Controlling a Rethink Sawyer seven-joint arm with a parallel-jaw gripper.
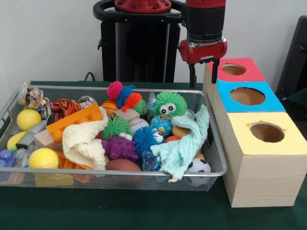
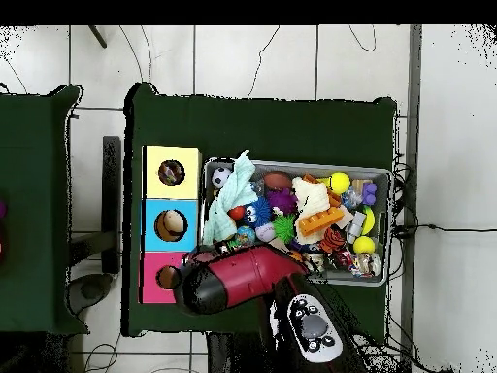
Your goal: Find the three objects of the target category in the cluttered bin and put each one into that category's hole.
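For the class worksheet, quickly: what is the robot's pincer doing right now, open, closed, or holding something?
Pincer: nothing seen in it, hanging above the gap between the wire basket and the pink box; it is open.

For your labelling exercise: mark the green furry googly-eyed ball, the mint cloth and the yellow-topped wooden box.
green furry googly-eyed ball [image 1: 169, 105], front view, fur above eyes
mint cloth [image 1: 184, 146], front view, middle fold
yellow-topped wooden box [image 1: 288, 143], front view, top's right part

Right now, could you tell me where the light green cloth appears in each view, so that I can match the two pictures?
Front view: the light green cloth drapes over the wire bin's right end, next to the yellow-topped box.
Overhead view: the cloth lies at the bin's left end.
Shared landmark: the yellow-topped box, beside the cloth in both.
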